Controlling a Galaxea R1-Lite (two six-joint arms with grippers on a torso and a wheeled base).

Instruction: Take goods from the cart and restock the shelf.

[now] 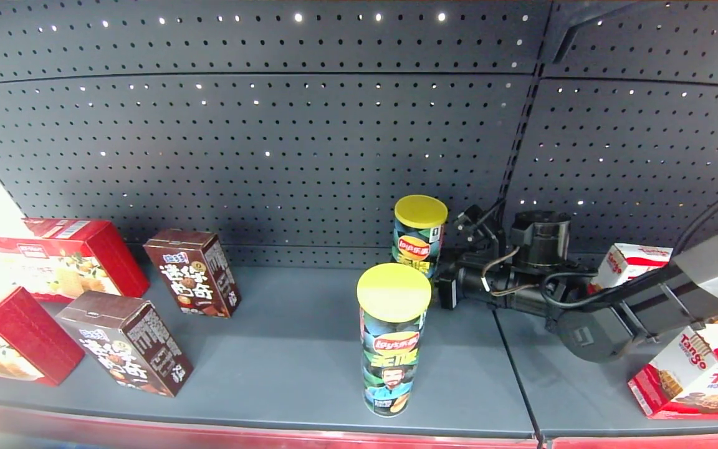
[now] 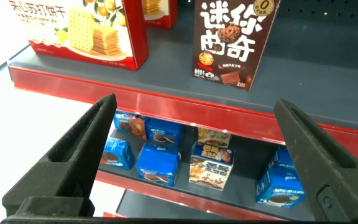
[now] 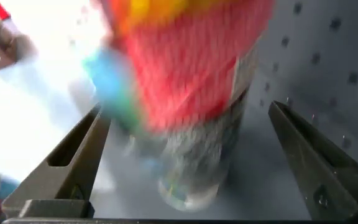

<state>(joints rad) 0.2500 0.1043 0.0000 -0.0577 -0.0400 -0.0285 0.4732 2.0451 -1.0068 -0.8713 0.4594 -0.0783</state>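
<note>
Our right gripper [image 1: 445, 277] at the rear chip can [image 1: 420, 237]
We see its jaws spread, facing the chip can on the shelf [image 1: 296, 349]; our left gripper [image 2: 194, 109] is spread too.

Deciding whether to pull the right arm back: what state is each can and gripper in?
rear chip can: upright, lid on, inside the right gripper's gap.
front chip can: upright, lid on, standing free.
right gripper: open, straddling the rear chip can.
left gripper: open, empty.

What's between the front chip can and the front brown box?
Nothing: the head view shows bare shelf between front chip can and front brown box.
</note>
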